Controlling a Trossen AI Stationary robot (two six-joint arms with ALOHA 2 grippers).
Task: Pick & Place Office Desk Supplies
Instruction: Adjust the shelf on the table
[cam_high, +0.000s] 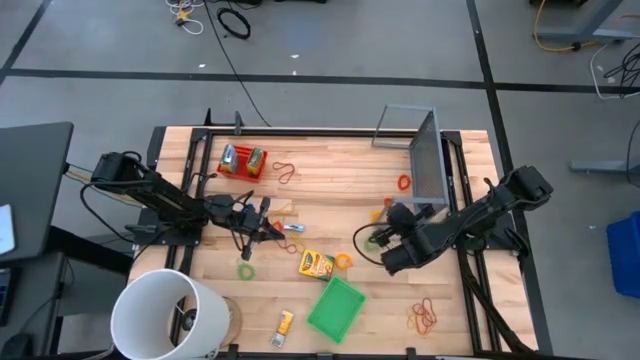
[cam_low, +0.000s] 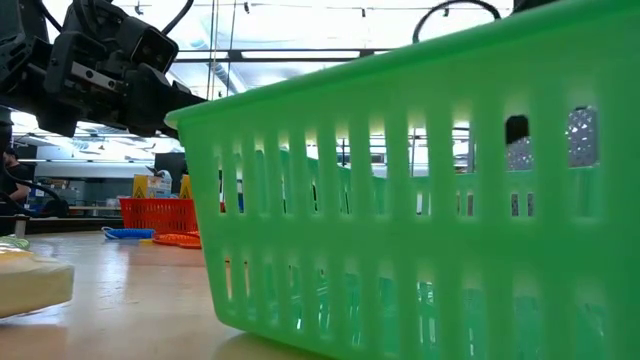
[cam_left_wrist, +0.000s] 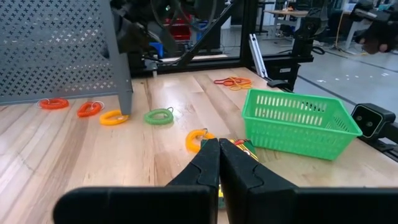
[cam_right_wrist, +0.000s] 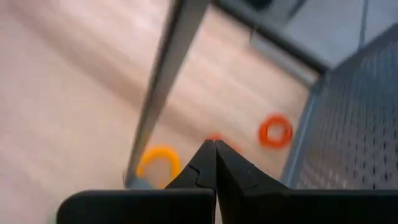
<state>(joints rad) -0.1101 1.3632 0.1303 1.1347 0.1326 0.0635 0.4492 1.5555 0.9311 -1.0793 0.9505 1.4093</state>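
Note:
Loops lie scattered on the wooden table: an orange loop, a green loop, and red-orange loops by the grey box. A yellow-green packet lies flat just beyond my left gripper, which is shut and empty near the table's middle. My right gripper is shut beside the grey box's near corner. A reddish bit shows right behind its tips; I cannot tell whether they touch it.
A green slotted basket stands near the table's near edge. The grey perforated box stands at the far right, a white bucket at the near left corner. A red basket with packets in it stands far left, red loops near right.

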